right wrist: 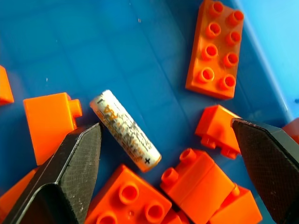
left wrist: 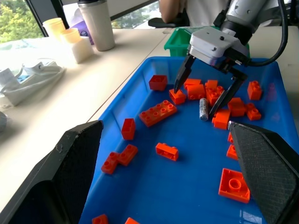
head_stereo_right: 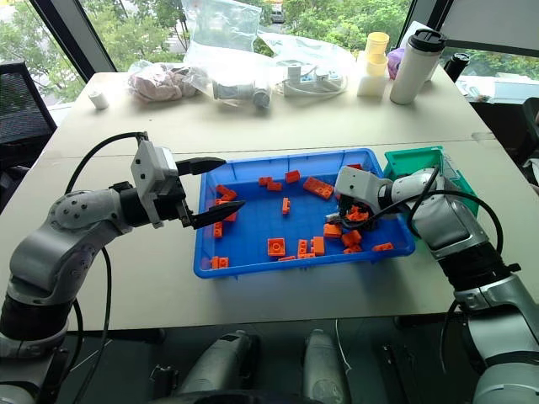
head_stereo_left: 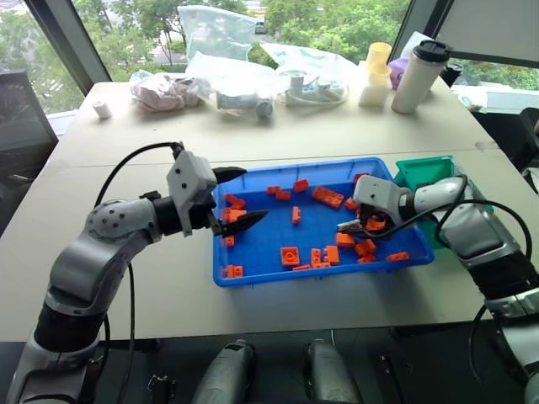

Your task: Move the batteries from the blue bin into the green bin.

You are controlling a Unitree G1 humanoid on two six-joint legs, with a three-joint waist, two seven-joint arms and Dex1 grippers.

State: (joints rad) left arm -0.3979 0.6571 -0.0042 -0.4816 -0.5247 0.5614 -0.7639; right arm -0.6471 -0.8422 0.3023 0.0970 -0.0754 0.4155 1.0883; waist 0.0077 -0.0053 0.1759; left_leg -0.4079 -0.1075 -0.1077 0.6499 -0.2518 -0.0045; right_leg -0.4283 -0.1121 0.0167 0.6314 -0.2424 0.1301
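The blue bin (head_stereo_left: 271,236) lies in the middle of the table with orange bricks (head_stereo_left: 328,196) scattered in it. One silver battery (right wrist: 125,130) rests on the bin floor among bricks near its right end, also visible in the left wrist view as the battery (left wrist: 203,108). My right gripper (left wrist: 195,103) hangs open just above it, one finger on each side, not touching. The green bin (head_stereo_left: 421,172) stands against the blue bin's right end, partly behind my right arm. My left gripper (head_stereo_left: 253,194) is open and empty over the blue bin's left rim.
Along the table's far edge are clear plastic bags (head_stereo_left: 227,80), a white tumbler with a black lid (head_stereo_left: 418,77), stacked yellow cups (head_stereo_left: 376,71) and a small white roll (head_stereo_left: 102,108). Bricks crowd closely around the battery (right wrist: 205,182).
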